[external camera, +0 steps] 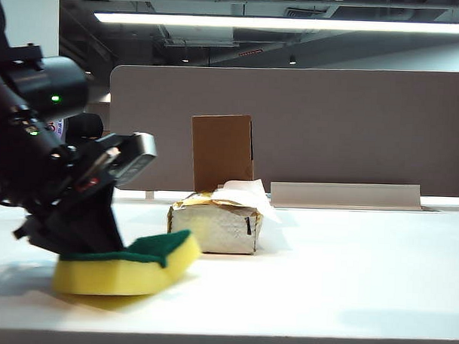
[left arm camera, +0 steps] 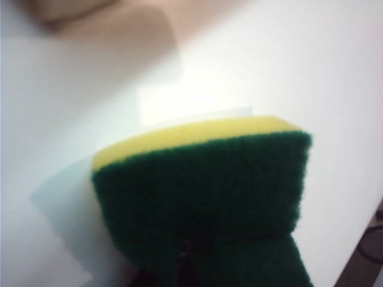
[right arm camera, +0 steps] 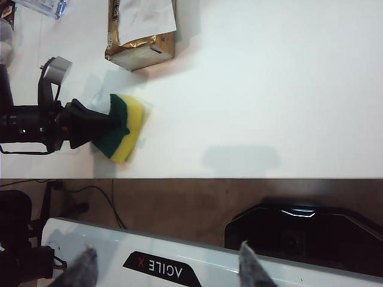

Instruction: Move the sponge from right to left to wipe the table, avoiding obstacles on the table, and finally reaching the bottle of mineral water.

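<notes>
The left gripper [external camera: 99, 231] has its jaws clamped on the sponge [external camera: 128, 265], which lies on the surface [external camera: 346, 274] at seven o'clock of the tissue pack [external camera: 216, 226], while the right gripper [right arm camera: 167, 269] idles, jaws apart.

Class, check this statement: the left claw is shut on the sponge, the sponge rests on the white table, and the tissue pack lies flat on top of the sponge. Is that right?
One thing is wrong. The tissue pack is not on the sponge; it stands apart from it on the table, as the exterior view shows. The rest holds: the left claw is shut on the sponge, which rests on the white table.
</notes>
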{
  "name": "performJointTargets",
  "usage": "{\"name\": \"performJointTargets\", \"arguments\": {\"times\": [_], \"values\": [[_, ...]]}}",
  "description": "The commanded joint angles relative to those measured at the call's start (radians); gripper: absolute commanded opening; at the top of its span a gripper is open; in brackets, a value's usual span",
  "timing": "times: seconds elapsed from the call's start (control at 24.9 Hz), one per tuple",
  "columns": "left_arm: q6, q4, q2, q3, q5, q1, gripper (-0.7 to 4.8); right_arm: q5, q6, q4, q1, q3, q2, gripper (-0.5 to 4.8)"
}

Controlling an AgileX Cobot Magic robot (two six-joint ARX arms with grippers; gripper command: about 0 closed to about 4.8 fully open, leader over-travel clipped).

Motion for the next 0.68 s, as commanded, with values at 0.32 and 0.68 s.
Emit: {"name": "performJointTargets", "arguments": {"times": [0.32, 0.68], "values": [[0.127, -0.225, 0.015, -0.018, -0.199, 0.229, -0.05, 0.005, 0.0, 0.024, 0.001, 0.003, -0.001, 3.0], [0.187, -0.32, -0.05, -0.026, -0.215, 0.465, -0.05, 0.006, 0.0, 0.065, 0.009, 0.003, 0.0, 3.0]]}}
